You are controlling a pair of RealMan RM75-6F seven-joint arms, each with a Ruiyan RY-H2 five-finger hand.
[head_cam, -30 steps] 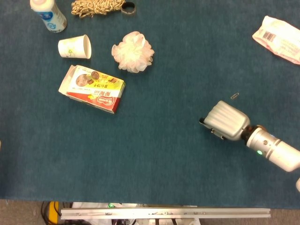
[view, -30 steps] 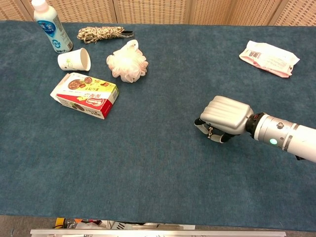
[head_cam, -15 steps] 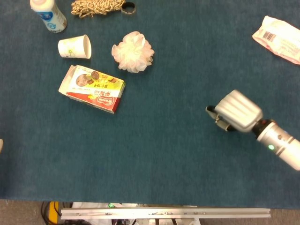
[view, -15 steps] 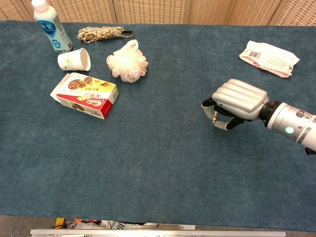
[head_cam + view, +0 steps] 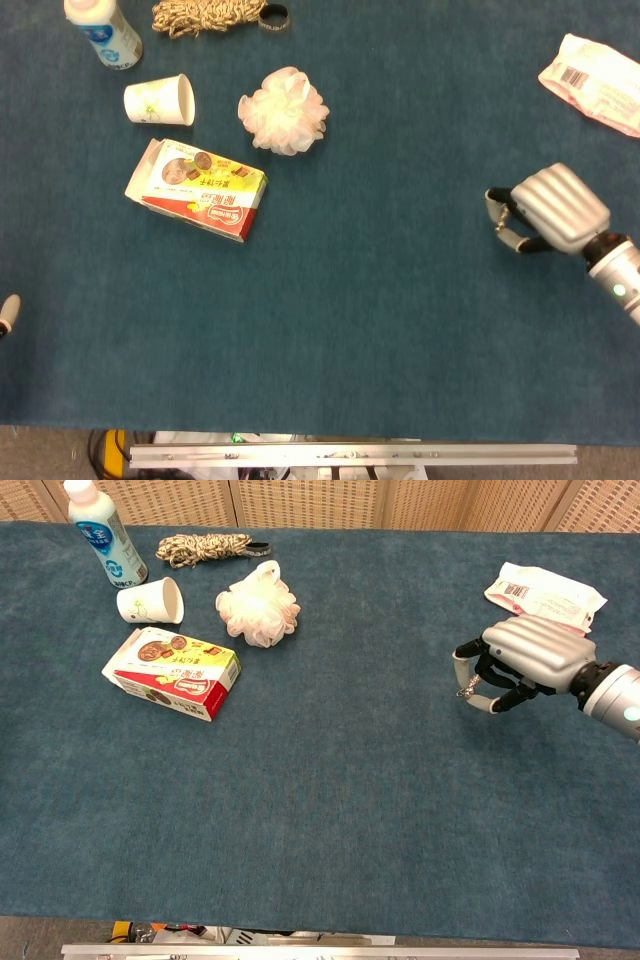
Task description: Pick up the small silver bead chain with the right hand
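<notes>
My right hand [image 5: 548, 208] hovers low over the blue cloth at the right, and the chest view shows the same right hand [image 5: 520, 660]. Its fingers are curled in, with the thumb [image 5: 464, 670] out in front on the left. The small silver bead chain is held at these fingertips [image 5: 499, 212]. A small silvery bit shows at the thumb tip; it belongs to the chain. Only a tip of my left hand [image 5: 8, 310] shows at the left edge.
A white wipes packet [image 5: 592, 82] lies beyond the right hand. At the far left are a snack box [image 5: 198, 188], a white bath pouf [image 5: 284, 110], a tipped paper cup [image 5: 160, 101], a bottle [image 5: 103, 30] and a coiled rope [image 5: 208, 14].
The right hand has travelled right and away from me, from mid-table, carrying the chain at its fingertips. The left hand's tip has appeared at the left edge.
</notes>
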